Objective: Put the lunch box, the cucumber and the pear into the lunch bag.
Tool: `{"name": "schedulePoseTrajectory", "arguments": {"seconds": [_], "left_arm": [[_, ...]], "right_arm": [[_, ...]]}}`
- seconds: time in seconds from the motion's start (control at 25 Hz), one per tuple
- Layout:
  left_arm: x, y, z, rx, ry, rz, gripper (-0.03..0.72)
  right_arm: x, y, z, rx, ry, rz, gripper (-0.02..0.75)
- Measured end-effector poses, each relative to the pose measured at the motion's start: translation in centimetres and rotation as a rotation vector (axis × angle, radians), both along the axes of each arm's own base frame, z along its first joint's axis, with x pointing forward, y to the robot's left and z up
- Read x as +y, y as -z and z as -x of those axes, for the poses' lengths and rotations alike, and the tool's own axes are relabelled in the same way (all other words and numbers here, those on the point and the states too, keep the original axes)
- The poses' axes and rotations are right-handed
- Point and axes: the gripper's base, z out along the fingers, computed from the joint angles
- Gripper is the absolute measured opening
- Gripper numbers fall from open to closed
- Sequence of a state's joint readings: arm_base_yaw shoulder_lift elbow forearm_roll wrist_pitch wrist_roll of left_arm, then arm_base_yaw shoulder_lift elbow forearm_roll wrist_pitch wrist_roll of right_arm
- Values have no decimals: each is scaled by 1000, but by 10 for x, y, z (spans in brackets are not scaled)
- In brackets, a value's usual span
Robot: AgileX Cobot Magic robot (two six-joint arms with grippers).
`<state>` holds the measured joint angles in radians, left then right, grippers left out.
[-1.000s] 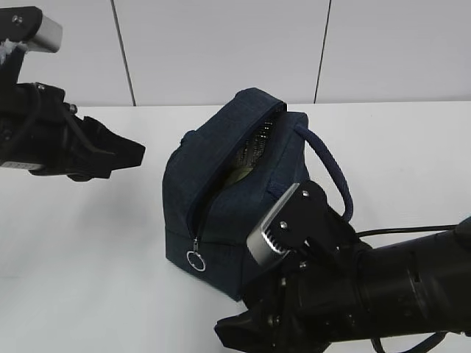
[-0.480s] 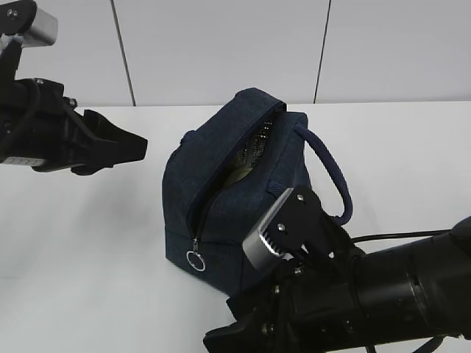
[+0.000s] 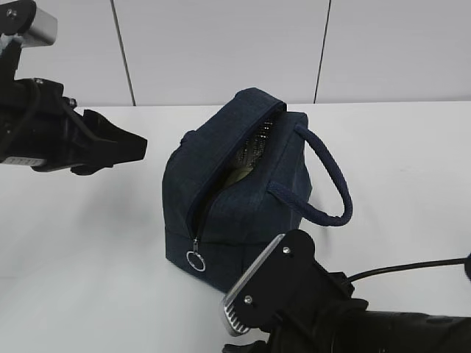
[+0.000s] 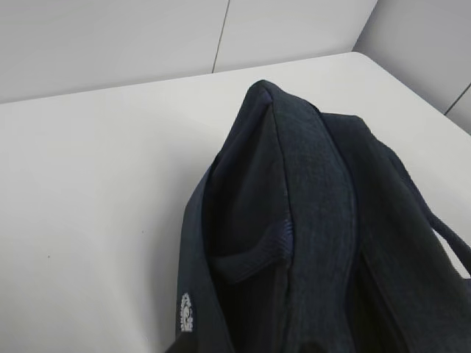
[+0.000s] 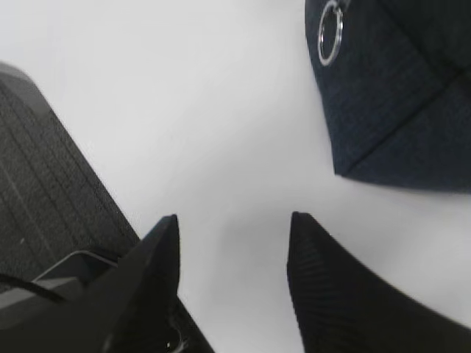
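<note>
Both arms hold empty, parted jaws; the right arm has dropped lower, uncovering the lunch bag.

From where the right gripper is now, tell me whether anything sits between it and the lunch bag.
Nothing visible does. The right gripper has its jaws open and empty over bare white table, and the lunch bag stands beyond it with its zipper ring facing that side. Only tabletop lies between them.

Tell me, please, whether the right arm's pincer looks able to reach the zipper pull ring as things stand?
Probably yes: the right pincer is open and empty, with only bare table between it and the zipper pull ring on the lunch bag.
</note>
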<state>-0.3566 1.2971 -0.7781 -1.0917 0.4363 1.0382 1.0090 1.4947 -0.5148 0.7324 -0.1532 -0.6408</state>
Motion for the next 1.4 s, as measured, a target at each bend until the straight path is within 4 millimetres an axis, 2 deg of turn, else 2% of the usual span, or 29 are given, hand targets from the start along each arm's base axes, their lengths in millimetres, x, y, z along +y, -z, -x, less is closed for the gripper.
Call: {"name": "schedulePoseTrajectory", "arguments": {"seconds": [0.2,0.36,0.56,0.72,1.0,1.08,1.24,1.32,1.4], "left_arm": [[0,0,0,1,0,0,257],[0,0,0,1,0,0,257],[0,0,0,1,0,0,257],[0,0,0,1,0,0,252],[0,0,0,1,0,0,242],[0,0,0,1,0,0,242],[0,0,0,1,0,0,242],[0,0,0,1,0,0,242],[0,0,0,1,0,0,242]], "right_arm": [[6,5,-13,-133,77,-63,372],[11,21,-26,-204,150,-79,371],[32,43,-40,-210,152,-52,371],[47,54,-53,-218,197,-66,371],[60,61,-63,-215,227,-79,360],[61,60,-65,-216,233,-84,301],[62,60,-66,-215,244,-89,59],[61,60,-66,-209,259,-91,6],[61,61,-66,-197,262,-85,0]]}}
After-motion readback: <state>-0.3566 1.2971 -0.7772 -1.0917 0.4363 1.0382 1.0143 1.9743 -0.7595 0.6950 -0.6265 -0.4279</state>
